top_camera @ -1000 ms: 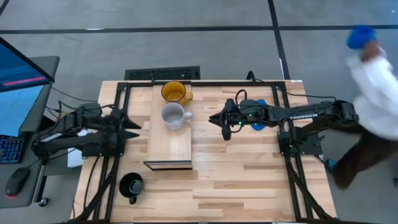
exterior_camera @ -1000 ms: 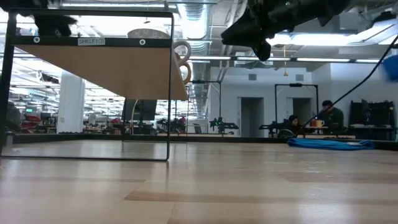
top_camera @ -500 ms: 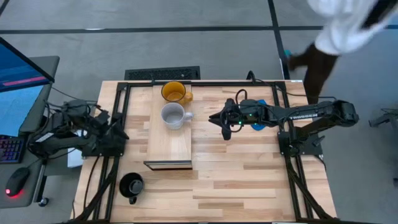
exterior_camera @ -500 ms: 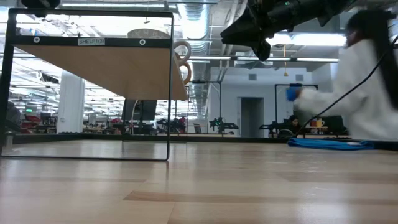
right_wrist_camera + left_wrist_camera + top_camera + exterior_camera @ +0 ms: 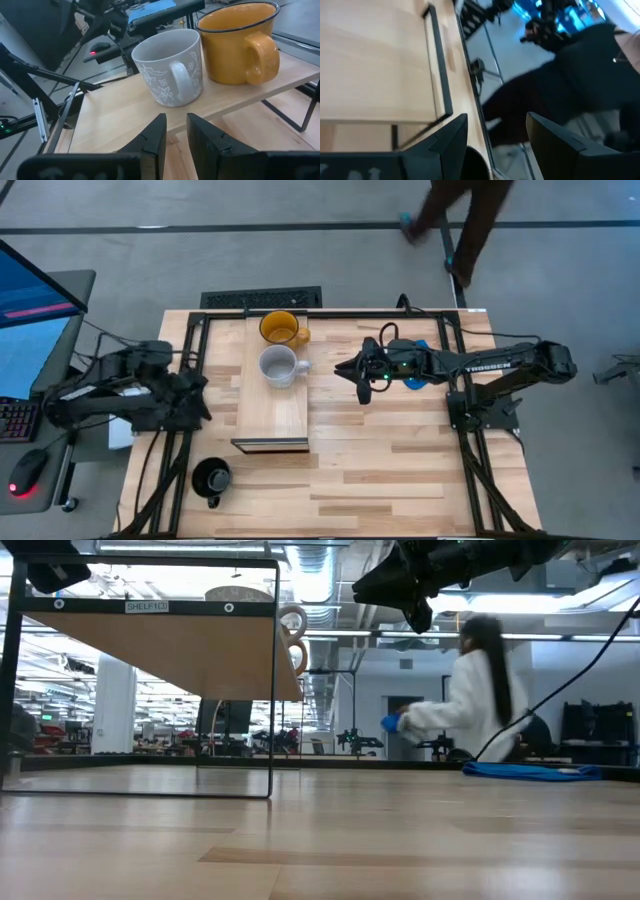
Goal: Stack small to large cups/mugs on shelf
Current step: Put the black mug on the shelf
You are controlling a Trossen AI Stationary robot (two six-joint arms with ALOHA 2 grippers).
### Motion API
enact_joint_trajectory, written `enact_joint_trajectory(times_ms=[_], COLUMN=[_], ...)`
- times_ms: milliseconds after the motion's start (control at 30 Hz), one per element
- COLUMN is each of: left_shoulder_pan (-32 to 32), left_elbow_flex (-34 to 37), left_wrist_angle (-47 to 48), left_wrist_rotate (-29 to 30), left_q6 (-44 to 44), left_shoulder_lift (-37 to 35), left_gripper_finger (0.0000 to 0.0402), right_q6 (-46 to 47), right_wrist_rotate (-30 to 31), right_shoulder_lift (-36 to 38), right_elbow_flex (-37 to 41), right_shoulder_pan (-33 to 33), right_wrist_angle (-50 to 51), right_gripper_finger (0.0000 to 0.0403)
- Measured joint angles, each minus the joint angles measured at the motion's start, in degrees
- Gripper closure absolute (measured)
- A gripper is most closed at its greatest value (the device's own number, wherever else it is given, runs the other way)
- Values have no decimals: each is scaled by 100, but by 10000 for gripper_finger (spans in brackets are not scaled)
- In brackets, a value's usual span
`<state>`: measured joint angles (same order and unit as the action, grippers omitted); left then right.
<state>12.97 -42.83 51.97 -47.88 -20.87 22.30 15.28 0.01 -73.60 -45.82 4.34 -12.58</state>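
Note:
The yellow-orange mug (image 5: 282, 328) and the white mug (image 5: 280, 366) stand upright side by side on the far half of the pale raised shelf (image 5: 272, 412); both also show in the right wrist view, the yellow mug (image 5: 235, 42) and the white mug (image 5: 167, 65). The black mug (image 5: 212, 478) stands on the tabletop near the front left. My right gripper (image 5: 345, 368) hovers right of the white mug at shelf height, its fingers (image 5: 155, 135) close together and empty. My left gripper (image 5: 203, 395) is open and empty at the table's left edge, left of the shelf.
A flat blue object (image 5: 418, 366) lies on the table under my right arm. The shelf stands on thin black legs (image 5: 272, 690). A person (image 5: 465, 690) walks past behind the table. A monitor and keyboard (image 5: 20, 330) stand left of the table.
My left gripper has drawn back a little toward the table's left edge, away from the shelf. A person has walked across behind the table from right to left.

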Motion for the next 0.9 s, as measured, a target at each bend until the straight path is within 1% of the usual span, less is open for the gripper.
enact_joint_trajectory(times_ms=[67,200,267,367,500,733,900], left_shoulder_pan=[-186,-696,-978,-1469,-2178,-3401,-4125], left_elbow_flex=[-54,-506,-813,-1254,-1565,-1600,-1602], left_wrist_angle=[18,-212,-342,-360,-356,-278,-267], left_wrist_rotate=[-16,172,391,868,1421,1939,2522], left_q6=[78,349,372,341,259,-631,-1105], left_shoulder_lift=[244,663,831,1076,1463,2165,2385], left_gripper_finger=[208,208,208,208,208,208,208], right_q6=[108,169,171,175,182,182,180], right_wrist_rotate=[0,-9,-4,-4,-3,0,0], right_shoulder_lift=[0,0,0,0,0,0,0], right_elbow_flex=[0,0,0,0,0,0,-2], right_shoulder_pan=[0,31,33,31,33,33,33], right_wrist_angle=[2,2,2,2,2,2,2], right_gripper_finger=[305,305,305,305,305,305,305])
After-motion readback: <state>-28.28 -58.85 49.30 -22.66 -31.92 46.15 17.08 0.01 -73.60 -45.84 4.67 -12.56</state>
